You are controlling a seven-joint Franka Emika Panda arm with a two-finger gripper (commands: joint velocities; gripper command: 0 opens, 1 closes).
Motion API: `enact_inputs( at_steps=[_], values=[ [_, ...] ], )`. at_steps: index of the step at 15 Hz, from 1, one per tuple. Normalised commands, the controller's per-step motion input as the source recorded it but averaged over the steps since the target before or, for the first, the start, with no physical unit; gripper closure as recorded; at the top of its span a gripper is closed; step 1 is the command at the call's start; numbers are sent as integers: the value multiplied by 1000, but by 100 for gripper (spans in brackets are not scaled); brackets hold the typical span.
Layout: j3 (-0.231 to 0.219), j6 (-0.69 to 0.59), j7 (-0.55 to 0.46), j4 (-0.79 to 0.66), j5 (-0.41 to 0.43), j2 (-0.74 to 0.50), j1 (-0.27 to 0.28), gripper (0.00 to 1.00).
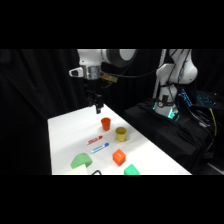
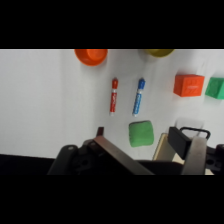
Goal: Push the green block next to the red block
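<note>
Tool (image 1: 98, 108): raised over the far end of the table (image 1: 65, 135), above and just behind the orange-red cup (image 1: 105, 123); touching nothing. In the wrist view its two fingers stand apart with nothing between them.

Green block (image 1: 131, 170): at the table's near edge, partly cut off by the frame; near the red block (image 1: 118, 157), but a gap shows between them.

Red block: just inward of the green block, free-standing.

Other items: yellow cup (image 1: 121, 134), red marker (image 1: 95, 140), blue marker (image 1: 100, 147), green dome piece (image 1: 81, 161).

Step in hand, as judged: approach. The tool needs to travel the table's length, descend on the green block's side away from the red block, and push low and square.

Room: the open lane is the table's right strip, past the cups. The near edge is close; a skewed push risks sending the block off.
</note>
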Motion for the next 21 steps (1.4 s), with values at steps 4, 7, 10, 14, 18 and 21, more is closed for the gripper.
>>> enact_inputs(
  at_steps=[4,7,10,14,18,21],
  values=[
    [49,37,189,3,-101,20,43,0],
    [99,87,509,58,-243,71,171,0],
    [103,37,577,144,-272,150,219,0],
    [98,6,469,218,-205,222,230,0],
    [89,8,318,307,-120,311,227,0],
    [53,66,201,381,-43,395,185,0]
  ],
)
